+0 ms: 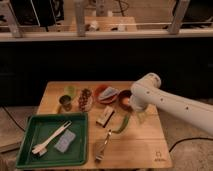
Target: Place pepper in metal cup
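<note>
The green pepper lies slanted on the wooden table, just right of centre. My gripper hangs at the end of the white arm. I cannot tell whether it touches the pepper. The small metal cup stands at the table's left, well away from the gripper and pepper.
A silver fork lies near the front edge. A green tray at the front left holds white utensils and a grey-blue pad. An orange bowl, a dark red-brown bowl, a brown object and a tan block sit mid-table.
</note>
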Controlling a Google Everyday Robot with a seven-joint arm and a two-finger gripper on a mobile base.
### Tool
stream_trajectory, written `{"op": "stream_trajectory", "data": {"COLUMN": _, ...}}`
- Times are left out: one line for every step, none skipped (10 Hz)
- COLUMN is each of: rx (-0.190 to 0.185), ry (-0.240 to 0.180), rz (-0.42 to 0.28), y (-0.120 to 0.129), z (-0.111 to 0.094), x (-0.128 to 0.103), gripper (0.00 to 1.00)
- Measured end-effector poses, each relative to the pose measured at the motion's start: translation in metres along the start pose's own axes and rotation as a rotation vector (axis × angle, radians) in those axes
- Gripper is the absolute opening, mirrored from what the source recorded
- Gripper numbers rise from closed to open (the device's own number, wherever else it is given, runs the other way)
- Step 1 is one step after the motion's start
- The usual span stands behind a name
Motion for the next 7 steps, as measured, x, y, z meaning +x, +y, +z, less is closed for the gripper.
{"op": "stream_trajectory", "data": {"rx": -0.003, "ry": -0.015, "rz": -0.034, "y": 0.005, "z": 0.002, "x": -0.007, "gripper": 0.80}}
{"op": "stream_trajectory", "data": {"rx": -0.003, "ry": -0.039, "rz": -0.079, "y": 0.012, "z": 0.008, "x": -0.017, "gripper": 0.80}}
{"op": "stream_trajectory", "data": {"rx": -0.005, "ry": -0.068, "rz": -0.128, "y": 0.019, "z": 0.018, "x": -0.027, "gripper": 0.80}}
{"op": "stream_trajectory", "data": {"rx": -0.005, "ry": -0.096, "rz": -0.176, "y": 0.024, "z": 0.025, "x": -0.034, "gripper": 0.80}}
{"op": "stream_trajectory", "data": {"rx": -0.005, "ry": -0.120, "rz": -0.220, "y": 0.032, "z": 0.030, "x": -0.041, "gripper": 0.80}}
{"op": "stream_trajectory", "data": {"rx": -0.006, "ry": -0.142, "rz": -0.247, "y": 0.036, "z": 0.034, "x": -0.045, "gripper": 0.80}}
{"op": "stream_trajectory", "data": {"rx": -0.009, "ry": -0.160, "rz": -0.273, "y": 0.034, "z": 0.039, "x": -0.050, "gripper": 0.80}}
